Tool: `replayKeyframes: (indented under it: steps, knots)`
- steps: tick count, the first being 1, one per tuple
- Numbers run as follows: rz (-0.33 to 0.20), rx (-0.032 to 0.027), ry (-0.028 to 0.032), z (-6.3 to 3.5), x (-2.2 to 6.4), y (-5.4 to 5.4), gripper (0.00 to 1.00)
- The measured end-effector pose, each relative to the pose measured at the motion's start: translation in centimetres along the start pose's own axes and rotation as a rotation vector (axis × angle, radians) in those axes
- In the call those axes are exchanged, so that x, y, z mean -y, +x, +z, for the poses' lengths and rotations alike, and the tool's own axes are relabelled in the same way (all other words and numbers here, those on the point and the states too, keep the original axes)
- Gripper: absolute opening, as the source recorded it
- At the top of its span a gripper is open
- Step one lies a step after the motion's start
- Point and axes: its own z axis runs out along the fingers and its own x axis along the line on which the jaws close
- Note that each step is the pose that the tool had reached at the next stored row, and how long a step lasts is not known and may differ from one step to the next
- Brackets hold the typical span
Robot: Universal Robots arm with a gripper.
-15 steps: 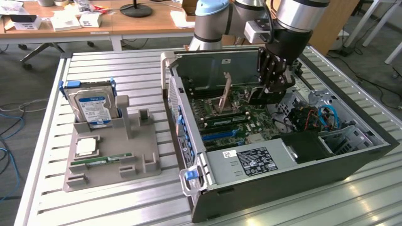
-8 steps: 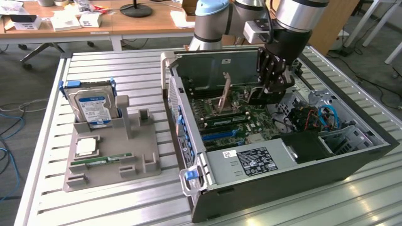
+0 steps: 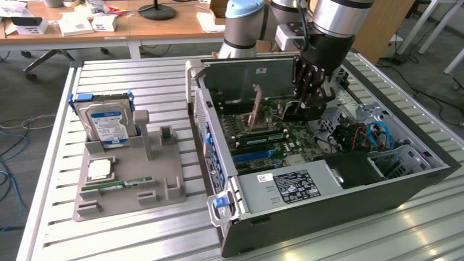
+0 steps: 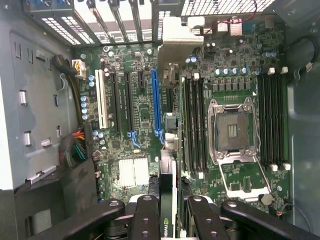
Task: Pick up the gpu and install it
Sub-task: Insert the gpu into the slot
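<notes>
1. Inside the open computer case [image 3: 406, 190], claw [image 4: 169, 215] hangs over the motherboard [image 4: 140, 115], well above the board.
2. Claw is part closed, jaws pinched on the two faces of the gpu [image 4: 167, 187]. Card is held edge-on and upright, with a green logo on the edge that shows.
3. Gpu is in the air, not yet in a slot. It hangs near the long blue slot [image 4: 156, 95], between that slot and the memory slots [image 4: 192, 125].
4. Step in hand, by my read: lining up the card for seating.
5. To do it well: keep the card parallel to the blue slot and vertical. Centre its edge over the slot before any push. Press straight down, no twist, since a thin card racks easily.
6. Risk: the card seems to sit slightly to the memory-slot side of the blue slot, though camera angle may exaggerate this.
7. Case contents: motherboard with bare CPU socket [image 4: 232, 130], power supply [image 3: 290, 185], blue cable [image 3: 377, 133].
8. Grey holder tray [image 3: 130, 204] sits on the worktop [image 3: 145, 239], beside the case on the exterior view's left.
9. Tray holds a hard drive [image 3: 108, 122] standing upright, a square chip [image 3: 100, 168] lying flat, and a green RAM stick [image 3: 119, 186] lying flat.
</notes>
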Motion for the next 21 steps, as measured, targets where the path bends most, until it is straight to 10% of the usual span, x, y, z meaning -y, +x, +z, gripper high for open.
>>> replayKeyframes:
  steps: [21]
  knots:
    - [-0.021, 0.0002, 0.0026, 0.82, -0.27, 0.65, 0.26]
